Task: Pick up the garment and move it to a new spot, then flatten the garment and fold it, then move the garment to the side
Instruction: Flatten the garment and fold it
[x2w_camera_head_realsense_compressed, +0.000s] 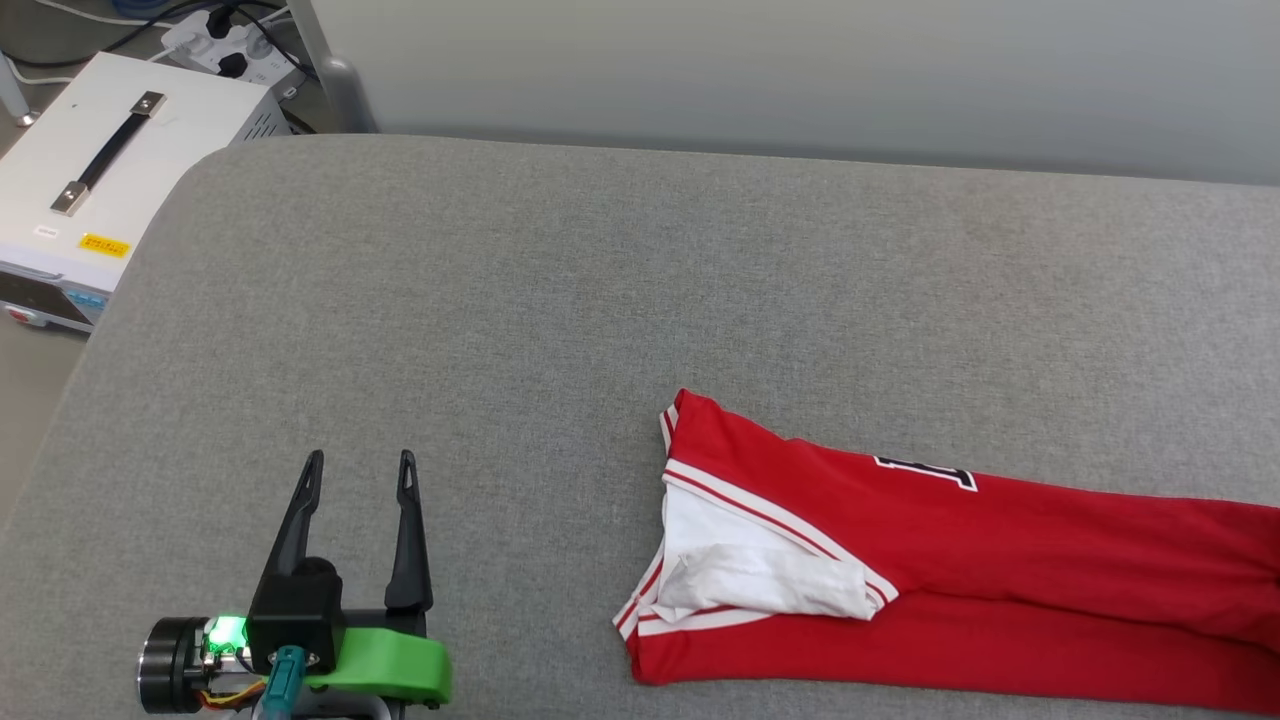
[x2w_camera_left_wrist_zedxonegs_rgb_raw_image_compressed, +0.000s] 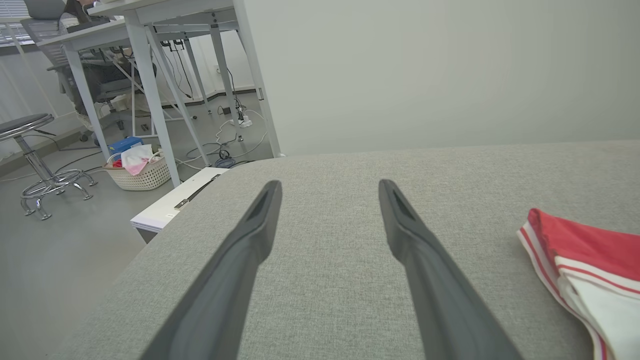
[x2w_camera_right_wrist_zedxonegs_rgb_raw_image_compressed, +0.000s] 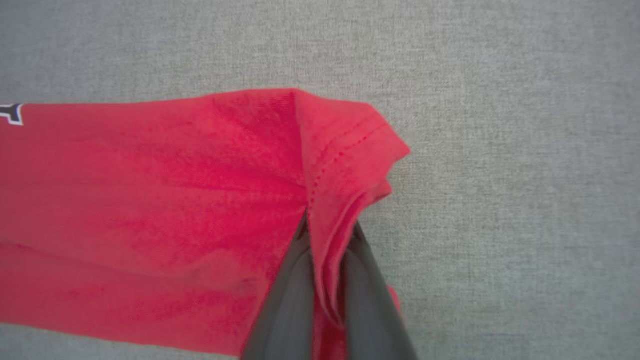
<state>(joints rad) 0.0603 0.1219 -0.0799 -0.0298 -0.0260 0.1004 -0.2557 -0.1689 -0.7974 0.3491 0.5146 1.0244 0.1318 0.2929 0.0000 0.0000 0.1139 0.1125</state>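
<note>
Bunched red cloth of the garment (x2w_camera_right_wrist_zedxonegs_rgb_raw_image_compressed: 150, 200) sits between the fingers of the right gripper (x2w_camera_right_wrist_zedxonegs_rgb_raw_image_compressed: 329, 224), which is clenched on a fold at the hem end. The pinch looks deep, with cloth running well down between both fingers.

From the head, the garment lies at 4 o'clock on the grey pad (x2w_camera_head_realsense_compressed: 500, 300), drawn into a long narrow band that runs off toward 3 o'clock. Its collar end points to 9 o'clock, with a white sleeve (x2w_camera_head_realsense_compressed: 760, 575) crumpled on top and striped trim along it. The left gripper (x2w_camera_head_realsense_compressed: 361, 458) hovers at 7 o'clock, released and empty, well apart from the collar end.

The garment is neither spread flat nor neatly folded, so I judge the step in hand to be the folding, led by the hem grip. The next move likely calls for the right gripper to bring the hem end in over the band toward the collar end.

Black, white-outlined numerals (x2w_camera_head_realsense_compressed: 925, 472) peep out at the band's 12 o'clock edge, mostly tucked under and unreadable. At 10 o'clock a white box (x2w_camera_head_realsense_compressed: 200, 130) with a black handle (x2w_camera_head_realsense_compressed: 108, 152) bears a yellow label (x2w_camera_head_realsense_compressed: 104, 245), its print too small to read. No brand can be made out.
</note>
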